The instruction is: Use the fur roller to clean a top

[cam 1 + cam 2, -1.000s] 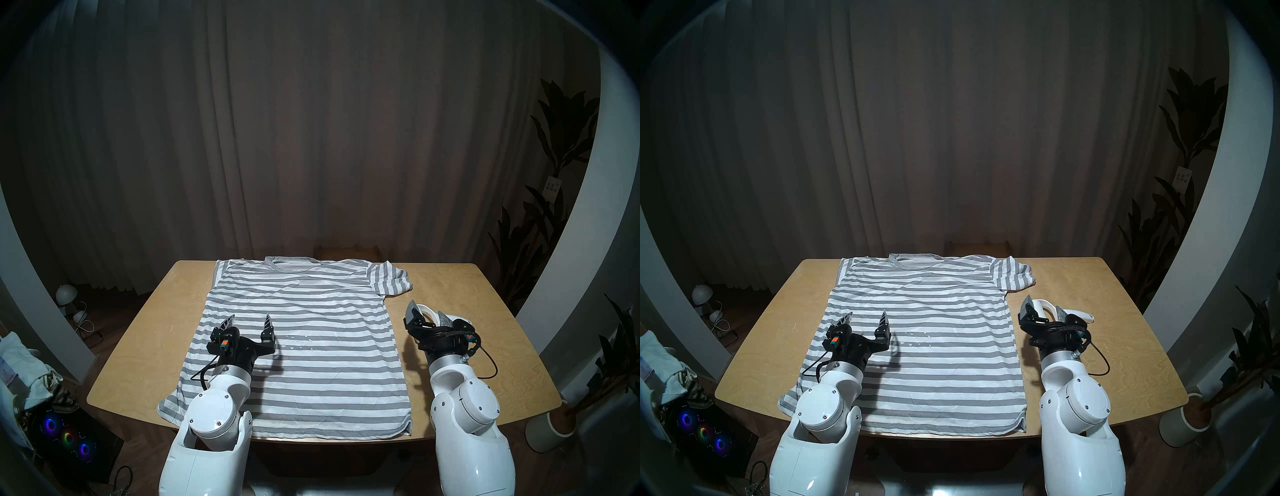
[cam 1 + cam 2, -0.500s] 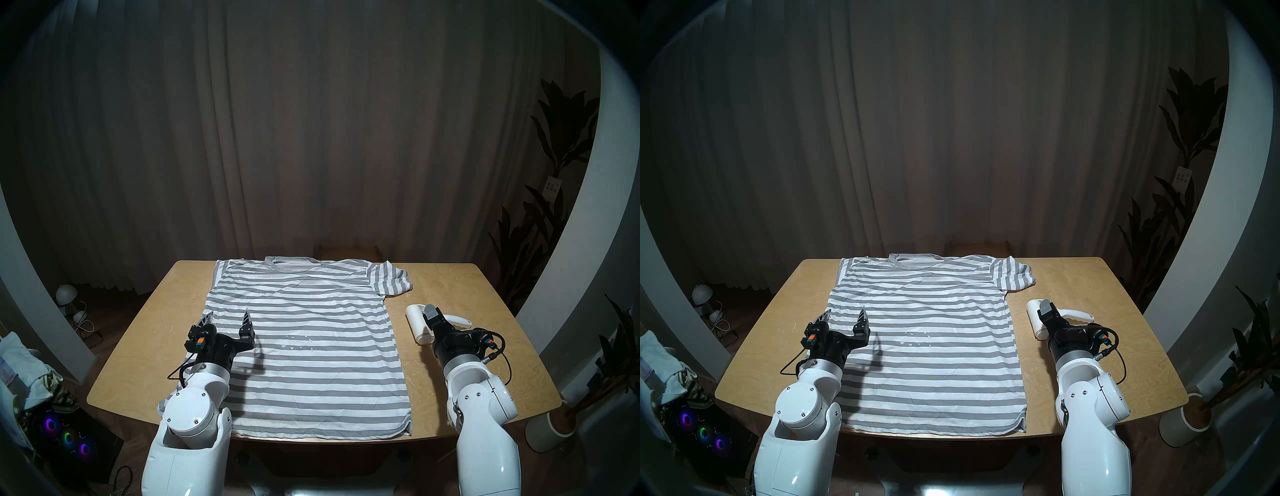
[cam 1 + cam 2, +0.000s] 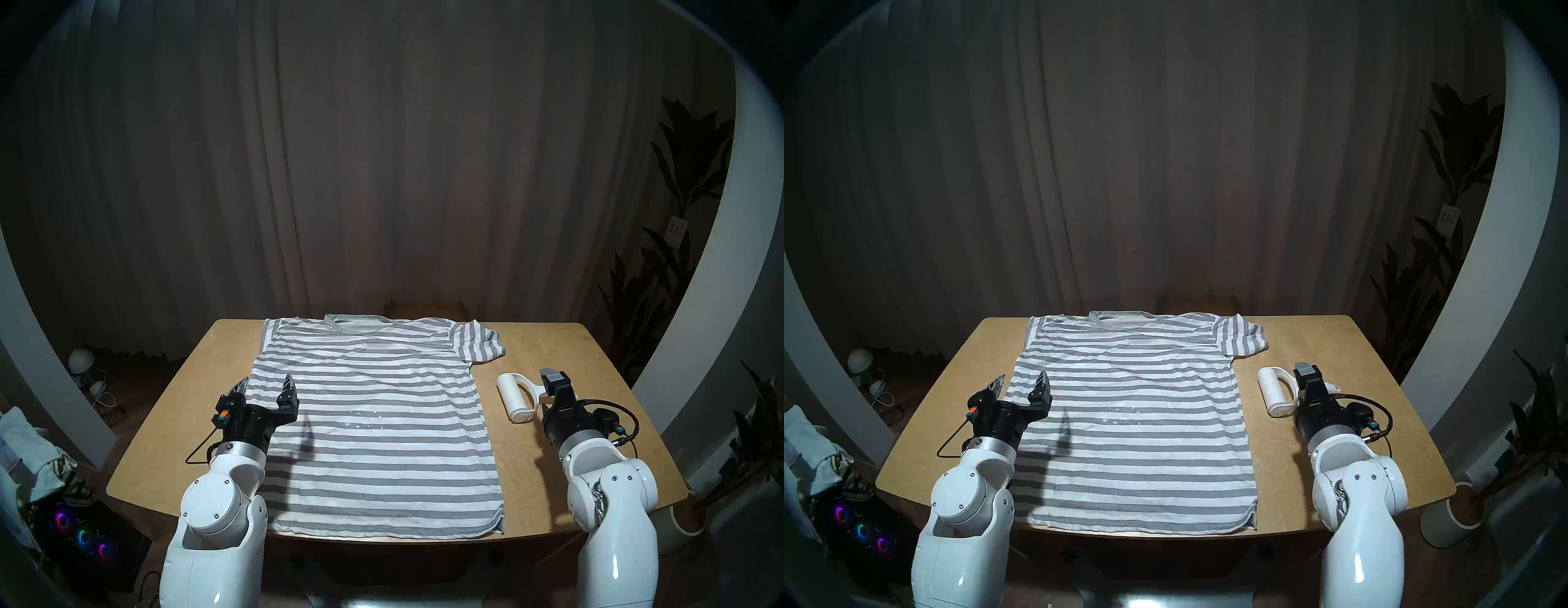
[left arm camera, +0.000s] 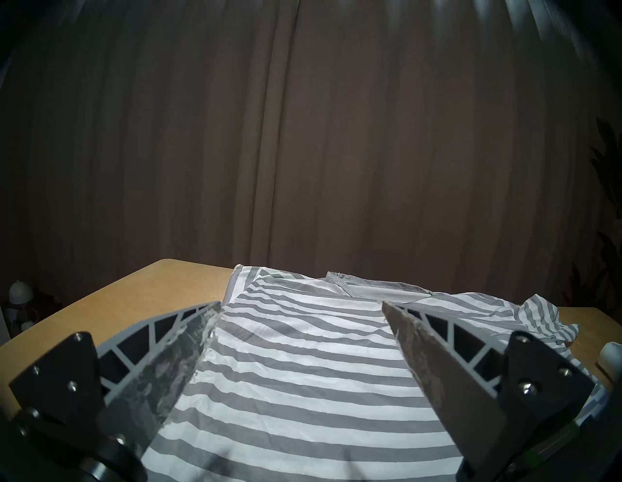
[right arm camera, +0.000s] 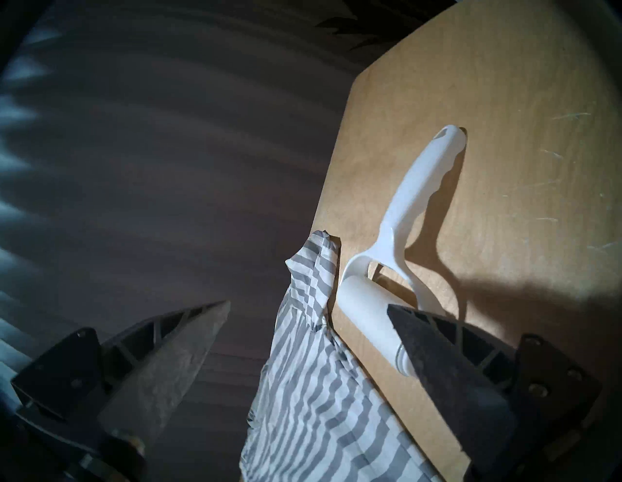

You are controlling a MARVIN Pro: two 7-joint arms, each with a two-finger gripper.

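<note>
The grey and white striped top (image 3: 373, 450) lies flat on the wooden table (image 3: 594, 352), collar at the far edge; it also shows in the other head view (image 3: 1132, 458). A few small white bits (image 3: 360, 418) lie on its middle. The white fur roller (image 3: 515, 397) lies on the table right of the top, handle pointing right; the right wrist view shows most of it. My right gripper (image 3: 551, 375) is open, turned on its side and empty, over the roller's frame and handle. My left gripper (image 3: 265, 382) is open and empty above the top's left edge (image 4: 303, 370).
A dark curtain hangs behind the table. A wooden piece (image 3: 426, 308) stands behind the far edge. On the floor are a potted plant (image 3: 687, 522) at the right, and a computer with lit fans (image 3: 82, 537) and a small lamp (image 3: 82, 361) at the left.
My right arm has moved right and turned its wrist, uncovering the roller's cylinder. My left arm has moved left to the top's edge. The roller and top have not moved.
</note>
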